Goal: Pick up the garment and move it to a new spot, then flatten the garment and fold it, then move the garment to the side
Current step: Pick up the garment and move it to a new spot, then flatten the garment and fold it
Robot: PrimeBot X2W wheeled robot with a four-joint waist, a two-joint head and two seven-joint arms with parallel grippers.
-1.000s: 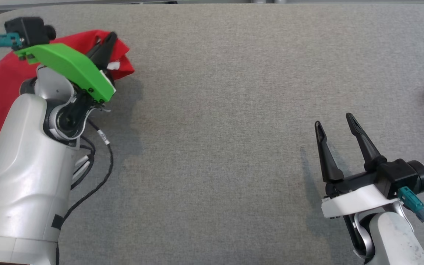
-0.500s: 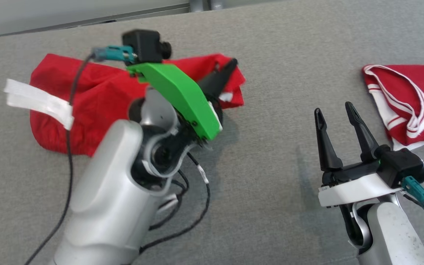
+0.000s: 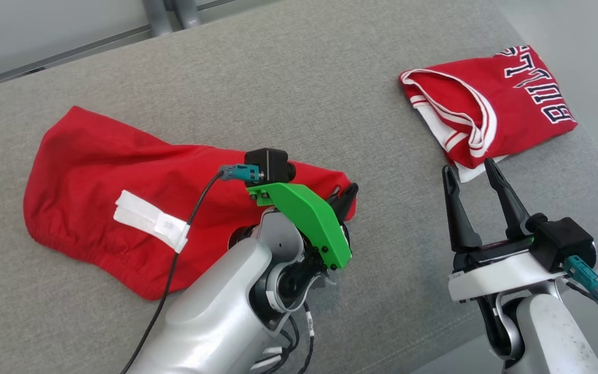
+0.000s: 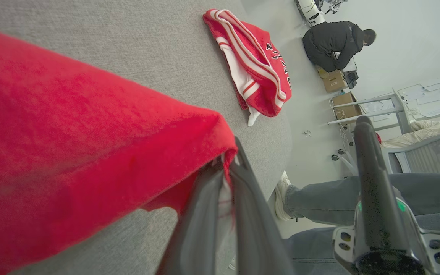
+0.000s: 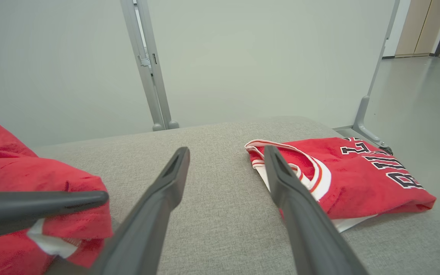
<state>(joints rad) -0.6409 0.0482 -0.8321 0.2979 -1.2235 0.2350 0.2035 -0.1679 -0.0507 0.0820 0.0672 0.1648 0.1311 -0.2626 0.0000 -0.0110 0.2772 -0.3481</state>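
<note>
While the left gripper (image 3: 344,191) has its fingers pinched shut on the right-hand corner of the red garment (image 3: 122,171), most of that garment lies on the grey table (image 3: 288,98). It is spread loosely across the left and centre of the head view, rumpled.

Assessment: the pick-and-relocate step is in hand. Flattening, folding and setting aside are not yet done.

The right gripper (image 3: 467,166), at lower right, has its fingers spread wide and holds nothing.

Room:
- Bare table lies between the garment and the folded jersey (image 3: 491,104).
- The jersey takes up the upper right, close to the table's rounded right edge, so that side is tight.
- In the left wrist view a person's leg (image 4: 319,198) stands just beyond the table edge, which calls for caution.
</note>
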